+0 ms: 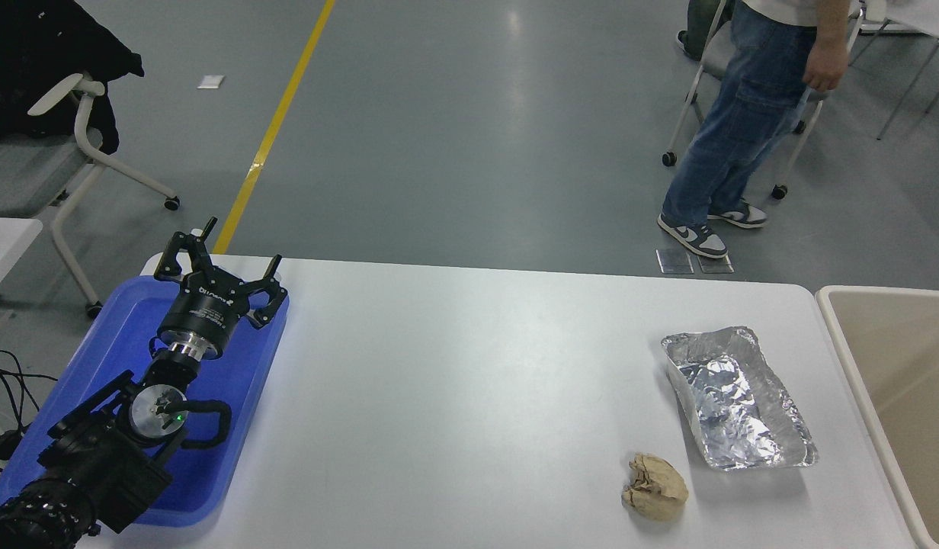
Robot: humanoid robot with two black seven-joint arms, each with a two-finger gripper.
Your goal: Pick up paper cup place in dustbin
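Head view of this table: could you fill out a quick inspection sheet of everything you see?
Surface: white table, bare in the middle.
Job's things: paper cup nothing seen; beige dustbin at the table's right end, what shows of its inside looks empty.
Clutter: crinkled foil tray and brown paper ball near the right; blue tray at left.
Grippers: left claw open, over the blue tray; right claw not in view.
Cables: black cables off the table's left edge.
Surroundings: grey floor, yellow line, wheeled chairs, a person standing beyond the far side.
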